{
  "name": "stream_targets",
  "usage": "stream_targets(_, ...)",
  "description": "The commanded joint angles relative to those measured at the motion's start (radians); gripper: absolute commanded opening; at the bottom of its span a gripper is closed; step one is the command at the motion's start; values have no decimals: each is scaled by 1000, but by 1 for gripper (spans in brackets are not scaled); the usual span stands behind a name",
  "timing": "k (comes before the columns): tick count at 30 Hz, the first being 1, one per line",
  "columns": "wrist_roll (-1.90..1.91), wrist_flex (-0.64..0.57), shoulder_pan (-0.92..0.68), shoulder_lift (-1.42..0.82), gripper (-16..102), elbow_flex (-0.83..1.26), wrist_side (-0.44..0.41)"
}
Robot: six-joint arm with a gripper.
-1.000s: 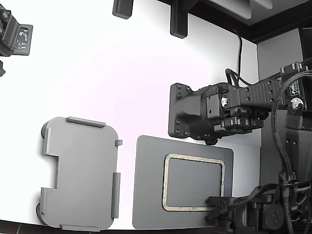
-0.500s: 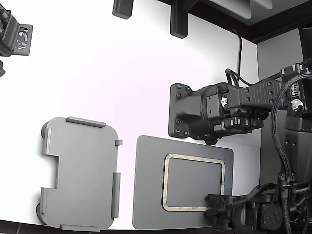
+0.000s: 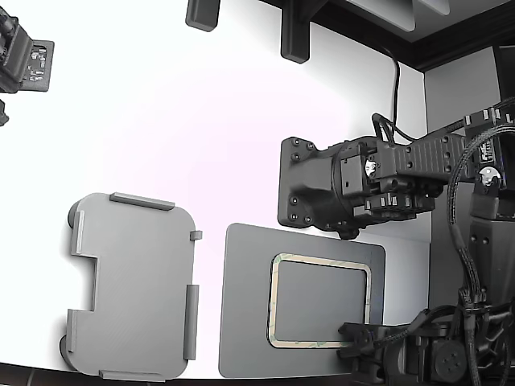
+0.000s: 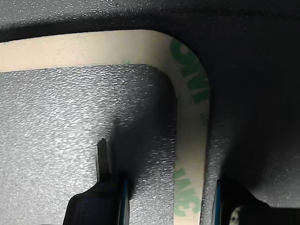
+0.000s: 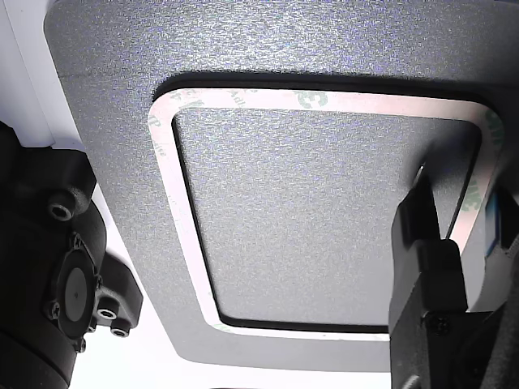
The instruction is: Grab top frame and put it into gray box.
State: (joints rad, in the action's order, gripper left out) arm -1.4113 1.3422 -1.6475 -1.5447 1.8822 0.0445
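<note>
Pale beige with green print, the frame [image 3: 320, 301] lies flat on the dark gray mat [image 3: 245, 305], its open middle showing the mat. You see the gripper [image 4: 168, 201] low at the frame's corner nearest the exterior view's bottom right. One finger [image 4: 101, 197] stands inside the ring and the other outside, so the thin side runs between the parted jaws, not yet pinched. I think this straddle is for a pinch on the edge. The frame's long axis runs across the exterior view, left to right. The gray box [image 3: 129, 285] waits well apart on the exterior view's left.
</note>
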Motion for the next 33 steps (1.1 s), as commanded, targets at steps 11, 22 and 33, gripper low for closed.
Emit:
stream_targets(11,8,-20,9,29,65,-48,-8)
stream_targets(22,28,-25,11,31,41,-52,-20)
stream_targets(33,66,-26,11,28,-10,-84,-48)
